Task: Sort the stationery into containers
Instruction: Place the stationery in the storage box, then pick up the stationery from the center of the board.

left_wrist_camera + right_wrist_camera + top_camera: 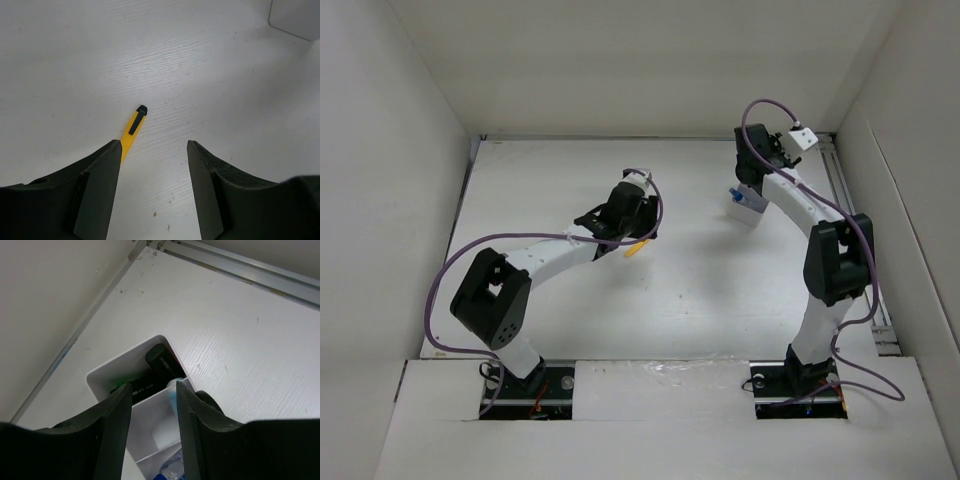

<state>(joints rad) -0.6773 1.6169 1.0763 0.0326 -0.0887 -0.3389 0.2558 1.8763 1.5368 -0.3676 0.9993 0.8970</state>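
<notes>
The short yellow pen-like stick with a black clip lies on the white table, just ahead of my left fingertip; it also shows in the top view. My left gripper is open and empty, low over the table. My right gripper is open and empty above the translucent white tray, which also shows in the top view. The tray's far compartment holds black-bodied markers, one with a green glow beside it. The blue-capped clear bottle lies in the near compartment. The scissors are not in view.
White walls close in the table on three sides. A metal rail runs along the table's far right edge. A pale corner of the tray shows at the top right of the left wrist view. The purple cables loop beside both arms.
</notes>
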